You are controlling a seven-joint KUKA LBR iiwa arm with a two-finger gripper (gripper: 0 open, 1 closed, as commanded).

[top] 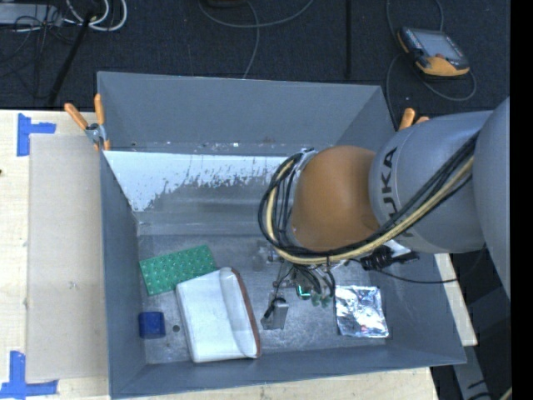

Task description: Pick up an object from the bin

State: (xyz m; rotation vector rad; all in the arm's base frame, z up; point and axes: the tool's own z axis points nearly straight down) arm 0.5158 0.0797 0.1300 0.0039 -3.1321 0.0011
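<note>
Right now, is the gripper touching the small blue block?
Apart. In the camera view the gripper hangs mid-bin, while the blue block lies toward the view's left, with the white pad between them.

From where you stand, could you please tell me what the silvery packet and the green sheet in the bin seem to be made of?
Silvery packet: likely metallic foil, shiny and crinkled, catching broken highlights. Green sheet: probably moulded plastic, matte, with a regular grid of small studs.
</note>
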